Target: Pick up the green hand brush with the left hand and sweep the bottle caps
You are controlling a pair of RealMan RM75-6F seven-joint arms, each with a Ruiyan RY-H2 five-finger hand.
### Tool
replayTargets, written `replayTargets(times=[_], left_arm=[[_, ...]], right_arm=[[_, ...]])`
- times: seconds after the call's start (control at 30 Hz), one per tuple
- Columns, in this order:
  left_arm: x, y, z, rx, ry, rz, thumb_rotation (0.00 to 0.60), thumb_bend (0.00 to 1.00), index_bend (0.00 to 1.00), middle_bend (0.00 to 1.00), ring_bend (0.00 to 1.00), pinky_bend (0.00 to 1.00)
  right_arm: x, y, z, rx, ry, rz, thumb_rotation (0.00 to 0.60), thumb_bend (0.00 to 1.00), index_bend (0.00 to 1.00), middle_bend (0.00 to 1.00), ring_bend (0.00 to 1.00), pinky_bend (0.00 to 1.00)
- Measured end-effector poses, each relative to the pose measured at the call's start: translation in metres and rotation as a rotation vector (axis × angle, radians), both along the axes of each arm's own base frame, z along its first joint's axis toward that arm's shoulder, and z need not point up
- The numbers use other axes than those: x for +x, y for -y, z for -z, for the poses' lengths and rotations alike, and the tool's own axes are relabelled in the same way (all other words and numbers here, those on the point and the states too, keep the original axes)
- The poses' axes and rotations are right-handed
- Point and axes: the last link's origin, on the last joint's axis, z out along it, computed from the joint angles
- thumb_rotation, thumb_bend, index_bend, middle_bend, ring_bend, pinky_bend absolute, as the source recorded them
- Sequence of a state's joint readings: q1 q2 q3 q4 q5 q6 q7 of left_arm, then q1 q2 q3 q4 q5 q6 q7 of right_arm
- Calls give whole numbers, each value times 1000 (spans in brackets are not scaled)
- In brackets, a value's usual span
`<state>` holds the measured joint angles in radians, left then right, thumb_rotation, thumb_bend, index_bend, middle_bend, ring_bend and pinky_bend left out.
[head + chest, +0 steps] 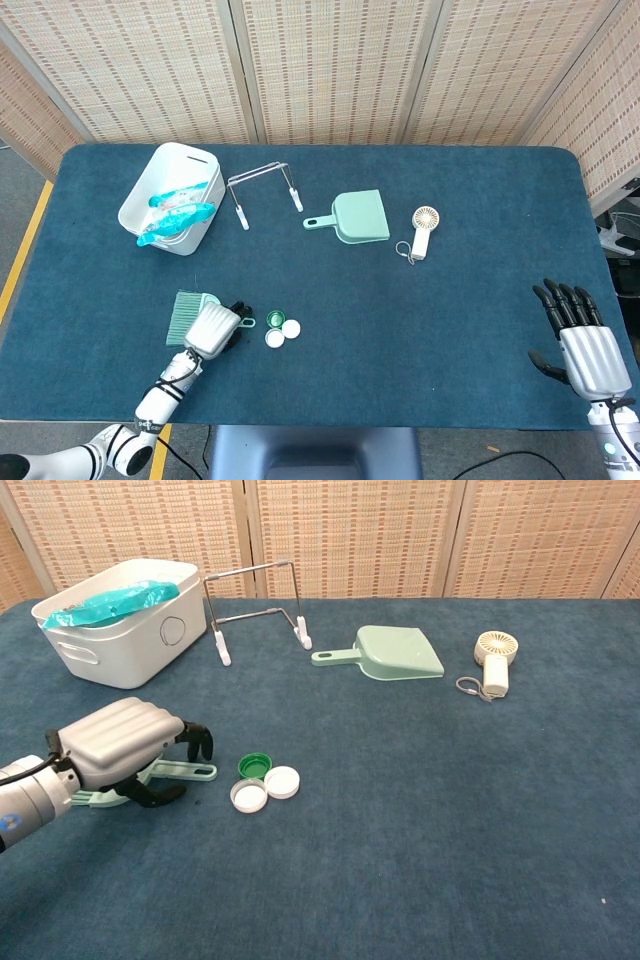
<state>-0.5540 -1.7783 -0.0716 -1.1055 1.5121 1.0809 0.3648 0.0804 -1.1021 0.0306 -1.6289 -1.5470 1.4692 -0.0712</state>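
Note:
The green hand brush (184, 312) lies on the blue table at the front left, bristles to the left. My left hand (213, 330) sits over its handle (196, 771) with the fingers still open beyond it and the thumb on its near side; the handle's tip sticks out to the right. Three bottle caps lie just right of that tip: a green one (256, 766) and two white ones (282, 781) (248, 796), touching each other. My right hand (580, 340) hovers over the front right edge of the table, fingers spread and holding nothing. It shows only in the head view.
A white bin (165, 170) with a teal packet stands at the back left. Beside it are a wire rack (262, 190), a green dustpan (355, 217) and a small white fan (423, 230).

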Motion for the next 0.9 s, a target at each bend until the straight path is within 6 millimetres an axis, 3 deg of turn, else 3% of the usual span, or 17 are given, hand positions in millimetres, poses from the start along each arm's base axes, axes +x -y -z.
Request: replayTargets(times=[0.53, 0.7, 0.9], left_arm=[[-6, -2, 1, 56, -74, 26, 600, 337, 442, 485, 715, 896], [-6, -1, 0, 64, -70, 31, 600, 349, 516, 624, 724, 902], [-3, 1, -3, 73, -35, 42, 600, 395, 602, 706, 733, 911]], right_arm=[[0, -1, 0, 12, 5, 8, 598, 147, 0, 0, 0, 0], [1, -1, 0, 15, 3, 8, 599, 147, 0, 0, 0, 0], [1, -1, 1, 21, 2, 9, 599, 147, 0, 0, 0, 0]])
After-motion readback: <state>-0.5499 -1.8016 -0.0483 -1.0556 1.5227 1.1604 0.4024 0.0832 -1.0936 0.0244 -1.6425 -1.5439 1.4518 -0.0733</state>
